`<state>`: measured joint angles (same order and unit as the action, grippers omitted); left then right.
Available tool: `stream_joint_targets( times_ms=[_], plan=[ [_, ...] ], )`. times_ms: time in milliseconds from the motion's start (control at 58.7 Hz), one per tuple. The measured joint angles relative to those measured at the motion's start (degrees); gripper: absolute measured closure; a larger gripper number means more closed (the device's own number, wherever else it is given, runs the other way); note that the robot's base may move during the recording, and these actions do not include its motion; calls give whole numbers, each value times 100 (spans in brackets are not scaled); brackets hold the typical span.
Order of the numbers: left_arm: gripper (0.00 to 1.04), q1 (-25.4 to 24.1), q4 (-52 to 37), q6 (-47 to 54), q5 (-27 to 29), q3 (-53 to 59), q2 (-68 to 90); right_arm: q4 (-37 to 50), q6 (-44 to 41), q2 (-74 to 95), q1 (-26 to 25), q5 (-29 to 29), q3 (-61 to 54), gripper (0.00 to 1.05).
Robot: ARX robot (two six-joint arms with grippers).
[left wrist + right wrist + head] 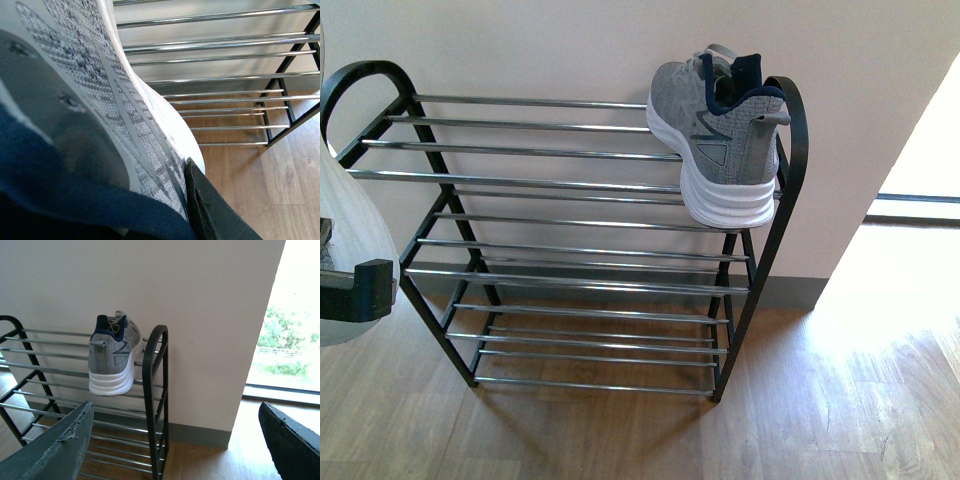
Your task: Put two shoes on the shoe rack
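The shoe rack (570,215) stands against the wall, with a black frame and chrome rod shelves. One grey sneaker (725,130) with a thick white sole rests at the right end of its top shelf, heel toward me and overhanging the front rod. My left gripper (355,288) is shut on a second grey sneaker (100,100) at the left edge of the front view, left of and in front of the rack. Its white sole (350,220) faces the rack, and one black finger (210,210) presses its knit side. My right gripper (175,450) hangs open and empty, right of the rack (155,390).
Wooden floor (800,420) lies in front of the rack. A pale wall with grey skirting (200,437) runs behind it. To the right is a bright glass opening (285,340) with sunlight on the floor.
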<state>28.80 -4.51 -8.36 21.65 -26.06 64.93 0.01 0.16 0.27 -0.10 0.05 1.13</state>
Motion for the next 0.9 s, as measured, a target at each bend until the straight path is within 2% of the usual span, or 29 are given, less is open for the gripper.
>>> stream_joint_targets(
  times_ms=[68, 136, 170, 205, 426, 562, 767, 903],
  plan=[
    [103, 22, -151, -50, 79, 42, 20, 0, 0, 0, 0, -2, 0, 9],
    [103, 232, -1825, -664, 1152, 319, 415, 0, 0, 0, 0, -4, 0, 9],
    [103, 258, -2131, -944, 1285, 157, 619, 0, 0, 0, 0, -4, 0, 9],
    [103, 258, -2044, -1137, 1250, -94, 780, 0, 0, 0, 0, -2, 0, 9],
    [103, 302, -1121, -1541, -175, -1932, 2367, 0, 0, 0, 0, -2, 0, 9],
    [103, 299, -538, -1145, -1141, -2931, 3198, 0, 0, 0, 0, -4, 0, 9],
    [103, 295, 310, 79, -1829, -4223, 4350, 0, 0, 0, 0, -4, 0, 9],
    [103, 304, 640, 542, -1810, -4693, 4725, 0, 0, 0, 0, -2, 0, 9]
  ],
)
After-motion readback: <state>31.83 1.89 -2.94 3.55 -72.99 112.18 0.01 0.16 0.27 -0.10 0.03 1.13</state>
